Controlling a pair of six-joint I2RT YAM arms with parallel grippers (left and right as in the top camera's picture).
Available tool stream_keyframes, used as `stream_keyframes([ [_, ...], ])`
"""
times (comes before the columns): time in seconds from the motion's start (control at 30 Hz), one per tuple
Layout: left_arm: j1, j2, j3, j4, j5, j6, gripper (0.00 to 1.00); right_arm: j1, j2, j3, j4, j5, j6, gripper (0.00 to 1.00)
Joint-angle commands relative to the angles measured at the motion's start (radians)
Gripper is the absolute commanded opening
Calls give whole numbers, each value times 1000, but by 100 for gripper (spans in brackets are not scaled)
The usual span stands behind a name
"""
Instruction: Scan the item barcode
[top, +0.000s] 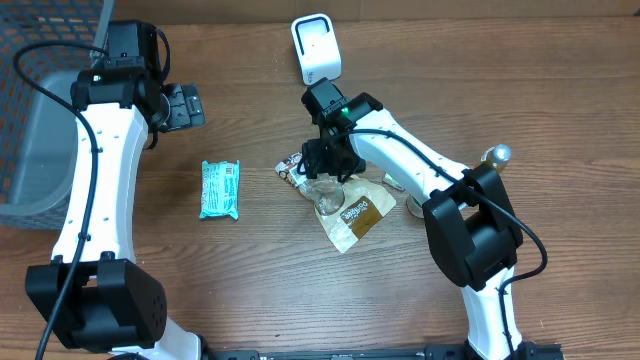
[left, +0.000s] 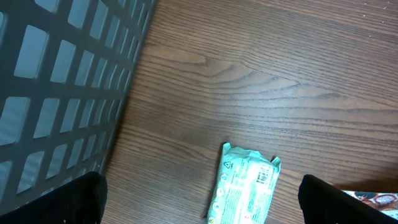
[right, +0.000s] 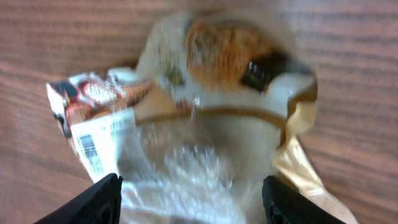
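Observation:
A clear and gold snack bag (top: 352, 212) with a white barcode label (right: 93, 146) lies on the wood table in the middle. My right gripper (top: 325, 168) hovers right over it, its black fingers (right: 93, 202) spread wide with the crinkled plastic (right: 205, 155) between and beneath them; the bag runs past both fingers, so the gripper (right: 191, 199) looks open, not squeezing. A teal packet (top: 220, 189) lies to the left, and shows again as the teal packet (left: 245, 183) under my left gripper (left: 202, 196), which stands wide open and empty. The white scanner (top: 316, 48) stands at the back.
A grey mesh basket (top: 35, 120) occupies the far left, its wall (left: 56, 81) close beside my left gripper (top: 185, 107). A small metal-topped object (top: 497, 155) and a pale scrap (top: 398, 183) sit right of the bag, near the right arm.

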Motion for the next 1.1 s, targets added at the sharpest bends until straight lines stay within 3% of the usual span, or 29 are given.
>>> stream_keyframes([
  [0.0,-7,-7,18,1,-6,2,100,4,-15,75,-39,-29,-31,70],
  [0.23,-7,-7,18,1,-6,2,100,-3,-16,80,-132,-29,-11,77],
  [0.47,-7,-7,18,1,-6,2,99,-2,-16,79,-322,8,-122,77],
  [0.8,-7,-7,18,1,-6,2,100,-3,-16,54,-343,88,-138,86],
  [1.07,-7,-7,18,1,-6,2,100,-5,-16,-41,-241,164,-181,83],
])
